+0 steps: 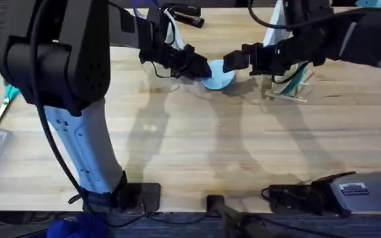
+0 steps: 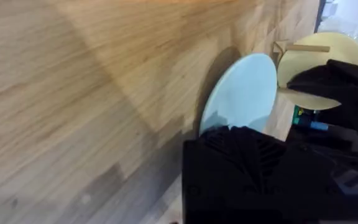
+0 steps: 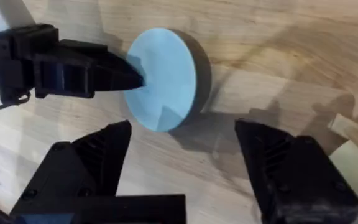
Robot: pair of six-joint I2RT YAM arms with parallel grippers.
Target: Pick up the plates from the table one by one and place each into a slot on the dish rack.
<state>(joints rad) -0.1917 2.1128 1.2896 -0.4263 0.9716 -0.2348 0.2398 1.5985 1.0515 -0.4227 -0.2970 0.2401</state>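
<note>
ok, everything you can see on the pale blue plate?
The pale blue plate is small, round, flat, matte and plain. It is tilted up on edge, casting a shadow on the wooden table. The left end effector is shut on its rim; the right end effector, open, hovers beside it. The dish rack stands nearby.

The setting read as a robotics lab bench, not a kitchen. My two arms were bolted to the near edge of a butcher-block table (image 1: 177, 152), with black cables (image 1: 111, 210) behind my bases. Household props served as test items: a pale blue plate (image 1: 218, 75) between my grippers and a small dish rack (image 1: 293, 89) just beyond my right gripper (image 1: 227, 63). Past my left gripper (image 1: 200, 66), at the far edge, lay a black stapler (image 1: 185, 14).
</note>
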